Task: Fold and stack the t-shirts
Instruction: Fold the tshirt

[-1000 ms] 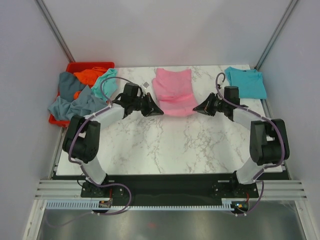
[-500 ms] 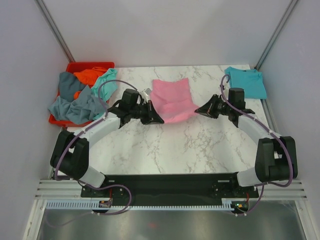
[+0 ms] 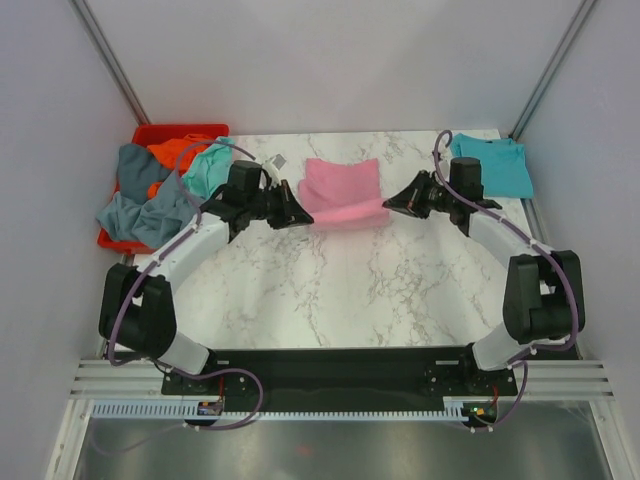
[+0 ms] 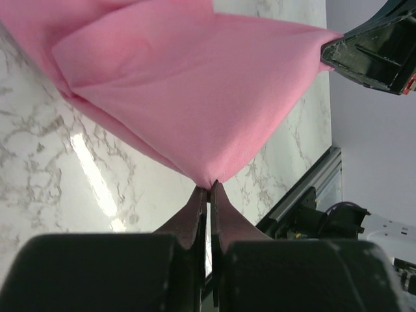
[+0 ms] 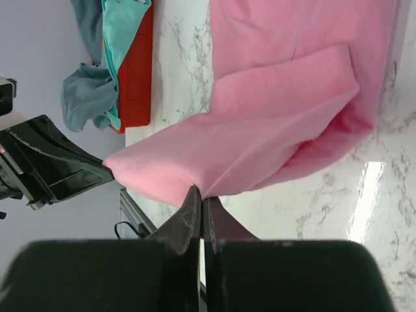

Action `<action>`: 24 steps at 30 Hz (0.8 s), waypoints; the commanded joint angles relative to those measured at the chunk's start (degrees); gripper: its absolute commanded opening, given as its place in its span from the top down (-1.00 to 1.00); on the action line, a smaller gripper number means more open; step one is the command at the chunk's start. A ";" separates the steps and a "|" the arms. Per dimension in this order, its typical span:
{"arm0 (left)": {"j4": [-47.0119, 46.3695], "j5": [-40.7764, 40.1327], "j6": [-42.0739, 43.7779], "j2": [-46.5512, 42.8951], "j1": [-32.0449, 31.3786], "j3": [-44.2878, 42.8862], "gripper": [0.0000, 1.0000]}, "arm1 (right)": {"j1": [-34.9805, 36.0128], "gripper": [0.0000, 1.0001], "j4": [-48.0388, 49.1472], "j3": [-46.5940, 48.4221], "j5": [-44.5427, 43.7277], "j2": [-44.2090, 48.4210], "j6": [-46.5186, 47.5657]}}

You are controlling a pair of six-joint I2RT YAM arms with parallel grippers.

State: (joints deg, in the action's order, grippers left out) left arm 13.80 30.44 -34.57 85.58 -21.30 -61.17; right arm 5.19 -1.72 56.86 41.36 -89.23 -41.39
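Pink t-shirt [image 3: 343, 188] is what both tools grip: the left gripper [image 4: 209, 188] is clamped shut on one near corner, the right gripper [image 5: 200, 193] on the other, the edge taut between them; we find the rest folded on the marble table [image 3: 330, 290], mid-rear. A teal t-shirt [image 3: 492, 166] lies flat at rear right; grey-blue, orange and mint shirts [image 3: 150, 200] heap over the red bin [image 3: 190, 131], rear left.
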 commanded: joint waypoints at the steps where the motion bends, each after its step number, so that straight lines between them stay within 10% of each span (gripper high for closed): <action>1: 0.44 -1.78 5.12 3.17 1.43 -6.06 0.96 | 0.17 1.00 5.23 6.40 -0.76 -3.57 -0.27; 24: -2.55 -9.69 16.55 33.05 4.25 -35.86 0.96 | 1.31 1.00 11.91 40.06 -2.95 -37.32 1.22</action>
State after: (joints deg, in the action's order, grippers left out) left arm 13.85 23.31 -21.69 114.83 -17.43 -92.77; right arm 6.09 5.78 91.85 39.40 -123.15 -40.29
